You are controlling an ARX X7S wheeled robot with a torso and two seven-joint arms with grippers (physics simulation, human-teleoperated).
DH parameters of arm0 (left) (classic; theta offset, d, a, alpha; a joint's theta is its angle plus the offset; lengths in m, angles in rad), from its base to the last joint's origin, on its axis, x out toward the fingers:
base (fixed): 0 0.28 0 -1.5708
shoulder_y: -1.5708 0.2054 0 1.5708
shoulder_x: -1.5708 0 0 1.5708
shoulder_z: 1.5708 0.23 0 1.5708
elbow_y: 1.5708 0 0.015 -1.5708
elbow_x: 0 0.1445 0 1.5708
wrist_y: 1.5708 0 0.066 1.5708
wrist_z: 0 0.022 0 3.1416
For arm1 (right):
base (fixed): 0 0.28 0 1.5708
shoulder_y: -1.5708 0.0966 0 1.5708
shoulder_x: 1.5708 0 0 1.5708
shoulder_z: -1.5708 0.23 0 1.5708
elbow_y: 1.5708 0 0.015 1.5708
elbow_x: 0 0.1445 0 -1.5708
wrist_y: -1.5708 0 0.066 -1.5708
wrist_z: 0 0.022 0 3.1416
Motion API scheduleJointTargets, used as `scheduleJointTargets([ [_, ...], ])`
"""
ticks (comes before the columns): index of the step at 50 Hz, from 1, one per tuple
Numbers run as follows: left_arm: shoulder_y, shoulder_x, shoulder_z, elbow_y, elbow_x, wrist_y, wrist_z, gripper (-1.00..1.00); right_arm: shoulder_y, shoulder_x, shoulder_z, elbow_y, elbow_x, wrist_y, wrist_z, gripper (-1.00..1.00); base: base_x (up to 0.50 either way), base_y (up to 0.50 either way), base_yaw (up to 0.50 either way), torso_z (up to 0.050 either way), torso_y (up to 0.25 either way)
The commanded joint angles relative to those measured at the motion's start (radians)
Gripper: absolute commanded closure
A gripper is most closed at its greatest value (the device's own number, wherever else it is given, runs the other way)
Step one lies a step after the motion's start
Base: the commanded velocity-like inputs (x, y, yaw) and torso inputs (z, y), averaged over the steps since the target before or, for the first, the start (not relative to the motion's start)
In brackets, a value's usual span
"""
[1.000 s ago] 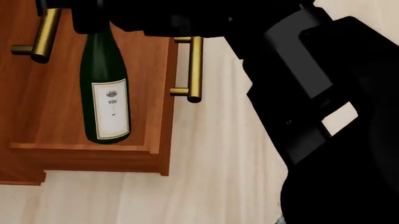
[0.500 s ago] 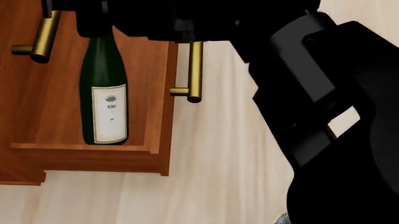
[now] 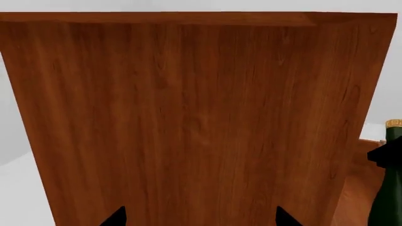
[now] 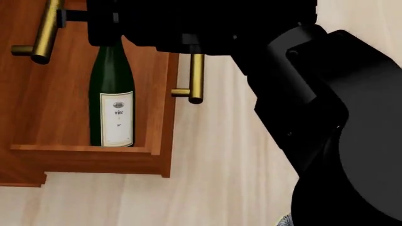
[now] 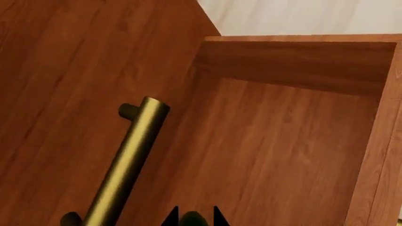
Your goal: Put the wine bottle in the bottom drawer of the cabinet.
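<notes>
The dark-green wine bottle [image 4: 112,101] with its white label stands inside the open bottom drawer [image 4: 75,155] of the reddish-brown cabinet [image 3: 188,117], base near the drawer's side wall. My right gripper [image 4: 107,35] is shut on the bottle's neck, and the dark bottle top shows between its tips [image 5: 193,217]. Whether the base rests on the drawer floor [image 5: 283,141] I cannot tell. My left gripper [image 3: 199,219] is open, tips far apart, facing the cabinet's plain wooden side. The bottle [image 3: 386,193] and its cork show at that view's edge.
The bottom drawer's brass bar handle [image 4: 196,75] sticks out over the pale wood floor [image 4: 220,179]. An upper drawer's brass handle [image 4: 43,33] hangs above the drawer opening, close to the bottle; it shows in the right wrist view as well [image 5: 125,165]. My black right arm [image 4: 326,117] fills the right side.
The bottle has shifted slightly right and stands straighter in the drawer. My right arm has come lower and rightward over it.
</notes>
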Motion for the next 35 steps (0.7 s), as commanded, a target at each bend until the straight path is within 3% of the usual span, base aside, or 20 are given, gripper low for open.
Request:
scheduleJointTargets([
  [1,-0.001,0.002,0.0,0.002,-0.002,-0.005,0.006,-1.0,-0.04,-0.009,-0.101,-0.02,0.027,-0.014,-0.011,1.0,0.0,0.0,0.0,0.0,0.0],
  [13,0.009,0.001,-0.009,0.003,0.001,0.01,0.008,-1.0,-0.057,-0.009,-0.1,-0.017,0.003,-0.019,-0.009,1.0,0.0,0.0,0.0,0.0,0.0],
  [35,0.027,0.003,-0.018,-0.007,0.01,0.01,-0.001,-1.0,-0.09,-0.009,-0.096,-0.023,-0.042,-0.012,0.007,1.0,0.0,0.0,0.0,0.0,-0.084],
])
